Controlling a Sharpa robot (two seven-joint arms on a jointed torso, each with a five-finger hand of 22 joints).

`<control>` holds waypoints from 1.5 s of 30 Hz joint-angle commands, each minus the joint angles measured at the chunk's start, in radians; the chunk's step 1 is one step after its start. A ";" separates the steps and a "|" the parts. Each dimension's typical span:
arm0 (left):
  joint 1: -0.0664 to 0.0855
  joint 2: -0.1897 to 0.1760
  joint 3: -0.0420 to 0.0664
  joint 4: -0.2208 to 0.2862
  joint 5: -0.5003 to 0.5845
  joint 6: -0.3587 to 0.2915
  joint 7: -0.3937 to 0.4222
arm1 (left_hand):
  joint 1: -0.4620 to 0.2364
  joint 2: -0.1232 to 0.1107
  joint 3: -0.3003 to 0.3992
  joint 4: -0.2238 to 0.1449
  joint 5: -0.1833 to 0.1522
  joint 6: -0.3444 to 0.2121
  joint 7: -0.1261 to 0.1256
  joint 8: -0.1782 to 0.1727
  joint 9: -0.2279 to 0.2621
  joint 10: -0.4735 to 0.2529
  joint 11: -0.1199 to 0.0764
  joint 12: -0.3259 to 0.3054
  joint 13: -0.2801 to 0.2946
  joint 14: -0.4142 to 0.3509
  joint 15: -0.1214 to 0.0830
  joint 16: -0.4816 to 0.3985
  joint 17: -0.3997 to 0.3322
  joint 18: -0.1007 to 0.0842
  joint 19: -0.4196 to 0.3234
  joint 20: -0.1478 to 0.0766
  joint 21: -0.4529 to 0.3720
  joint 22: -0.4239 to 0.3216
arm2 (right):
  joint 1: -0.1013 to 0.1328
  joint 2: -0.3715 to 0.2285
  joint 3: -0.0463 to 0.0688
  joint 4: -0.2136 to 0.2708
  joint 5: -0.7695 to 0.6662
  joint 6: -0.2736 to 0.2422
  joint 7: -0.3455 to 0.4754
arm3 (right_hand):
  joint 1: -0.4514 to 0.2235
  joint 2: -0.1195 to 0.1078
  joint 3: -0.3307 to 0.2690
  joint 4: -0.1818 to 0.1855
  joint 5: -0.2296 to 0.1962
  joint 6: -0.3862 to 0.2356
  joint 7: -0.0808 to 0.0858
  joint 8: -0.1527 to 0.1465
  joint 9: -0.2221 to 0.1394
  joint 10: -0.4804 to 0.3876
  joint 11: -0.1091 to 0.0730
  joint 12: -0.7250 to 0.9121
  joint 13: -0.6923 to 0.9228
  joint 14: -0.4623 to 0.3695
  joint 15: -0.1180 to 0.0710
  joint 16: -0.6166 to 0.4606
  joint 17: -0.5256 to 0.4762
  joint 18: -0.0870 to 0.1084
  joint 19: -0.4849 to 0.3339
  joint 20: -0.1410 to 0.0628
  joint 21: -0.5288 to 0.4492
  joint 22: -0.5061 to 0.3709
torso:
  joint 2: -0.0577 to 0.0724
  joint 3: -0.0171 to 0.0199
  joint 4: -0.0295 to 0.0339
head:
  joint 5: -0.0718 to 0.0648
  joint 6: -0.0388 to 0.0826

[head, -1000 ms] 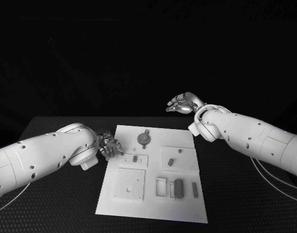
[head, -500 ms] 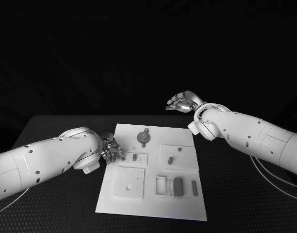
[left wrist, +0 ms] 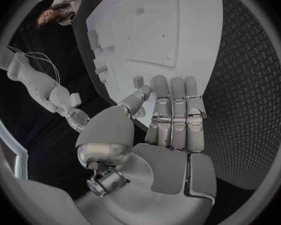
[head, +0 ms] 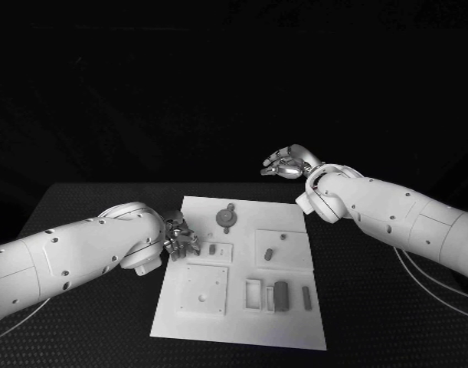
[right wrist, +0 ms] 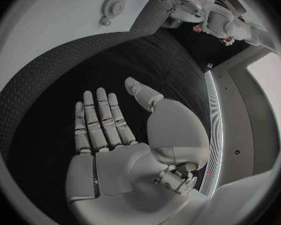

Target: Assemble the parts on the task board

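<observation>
The white task board (head: 245, 322) lies mid-table with grey parts on it: a round part (head: 227, 218) at the far end, a small upright part (head: 211, 249) near the left edge, and an oblong part (head: 281, 295) in a slot toward the near end. My left hand (head: 181, 239) sits at the board's left edge, just beside the small upright part. In the left wrist view that hand (left wrist: 172, 120) has its fingers bent, tips over the board (left wrist: 178, 30), thumb close to the small part (left wrist: 138, 81), holding nothing. My right hand (head: 289, 162) hangs raised beyond the board's far right corner, its palm (right wrist: 109, 135) flat and empty.
A square plate (head: 205, 290) and a slim bar (head: 306, 300) also sit on the board. Black textured table (head: 378, 307) surrounds it on both sides. My right forearm (head: 410, 218) reaches over the table to the right of the board.
My left arm has slid a little toward the board, bringing the hand closer to the small upright part. The right hand has stayed where it was.
</observation>
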State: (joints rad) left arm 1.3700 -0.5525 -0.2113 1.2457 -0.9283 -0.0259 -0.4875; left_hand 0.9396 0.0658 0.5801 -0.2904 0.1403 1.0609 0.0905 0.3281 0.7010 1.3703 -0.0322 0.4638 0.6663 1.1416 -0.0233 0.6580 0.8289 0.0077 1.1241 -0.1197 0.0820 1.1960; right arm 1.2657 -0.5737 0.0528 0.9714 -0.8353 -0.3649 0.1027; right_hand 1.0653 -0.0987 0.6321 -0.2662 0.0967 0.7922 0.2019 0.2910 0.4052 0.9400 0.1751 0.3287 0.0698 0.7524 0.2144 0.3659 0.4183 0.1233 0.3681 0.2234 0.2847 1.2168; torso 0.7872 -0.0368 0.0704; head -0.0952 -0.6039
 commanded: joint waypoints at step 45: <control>-0.005 0.006 -0.002 -0.004 -0.047 -0.053 0.024 | 0.012 -0.009 0.011 0.000 0.019 0.039 -0.030 0.012 0.000 0.008 -0.010 0.007 0.001 0.010 0.000 0.014 -0.003 0.000 0.014 -0.002 0.003 0.010 | -0.002 0.000 0.000 0.000 0.000 0.011 0.012 | -0.004 -0.002 0.000 0.002 -0.002 -0.009 0.011 0.007 -0.004 0.000 0.005 -0.007 -0.001 -0.008 -0.002 -0.007 0.003 -0.014 0.000 -0.001 -0.009 0.005 | 0.000 -0.0001 0.0011 | -0.002 -0.001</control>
State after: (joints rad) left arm 1.3660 -0.5465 -0.2124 1.2375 -0.9706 -0.0567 -0.4777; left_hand 0.9432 0.0617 0.5853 -0.2898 0.1537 1.0605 0.0901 0.3367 0.7005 1.3743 -0.0365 0.4669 0.6663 1.1415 -0.0233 0.6658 0.8268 0.0077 1.1313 -0.1197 0.0820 1.2045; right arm 1.2641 -0.5742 0.0528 0.9706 -0.8347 -0.3645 0.1031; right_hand 1.0653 -0.0987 0.6321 -0.2662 0.0967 0.7922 0.2019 0.2961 0.4026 0.9400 0.1751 0.3287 0.0698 0.7523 0.2144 0.3618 0.4208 0.1232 0.3681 0.2234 0.2806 1.2208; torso 0.7871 -0.0371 0.0709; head -0.0976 -0.6035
